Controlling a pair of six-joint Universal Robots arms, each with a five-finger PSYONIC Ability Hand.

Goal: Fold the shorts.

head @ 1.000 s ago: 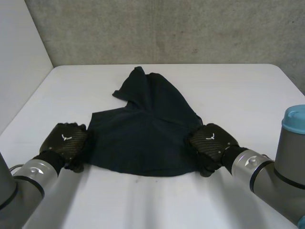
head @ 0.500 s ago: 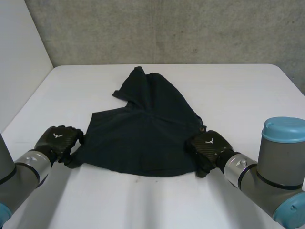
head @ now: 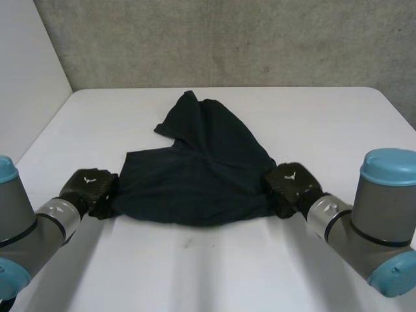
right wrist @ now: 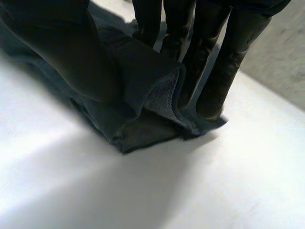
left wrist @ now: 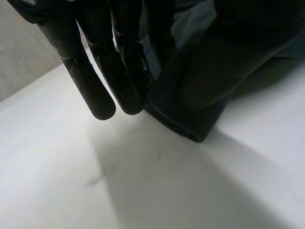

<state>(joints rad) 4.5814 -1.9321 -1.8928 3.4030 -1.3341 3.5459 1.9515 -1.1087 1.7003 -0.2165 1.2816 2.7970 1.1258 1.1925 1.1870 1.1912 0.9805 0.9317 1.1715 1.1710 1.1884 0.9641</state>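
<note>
- The dark, soft cloth shorts (head: pixel 198 172) lie spread in the middle of the white table (head: pixel 325 123). Their wide edge is nearest the robot, and a narrower, rumpled part points to the far side.
- The left robot hand (head: pixel 91 190) is at the near left corner of the shorts. Its wrist view shows the hem pinched between the thumb and the fingers (left wrist: pixel 97 76).
- The right robot hand (head: pixel 290 187) is at the near right corner, its thumb (right wrist: pixel 66 57) pressing a bunched fold of cloth against the fingers.
- The step in hand looks like carrying the near edge over onto the far part for a first fold.
- To do it well, both corners should rise together and level, with the edge taut between them so the middle does not sag. They should then travel far enough for the edges to meet before either robot hand lets go.
- The likely risk is that the bunched right corner sets down as a crease; a slight outward pull should flatten it.
</note>
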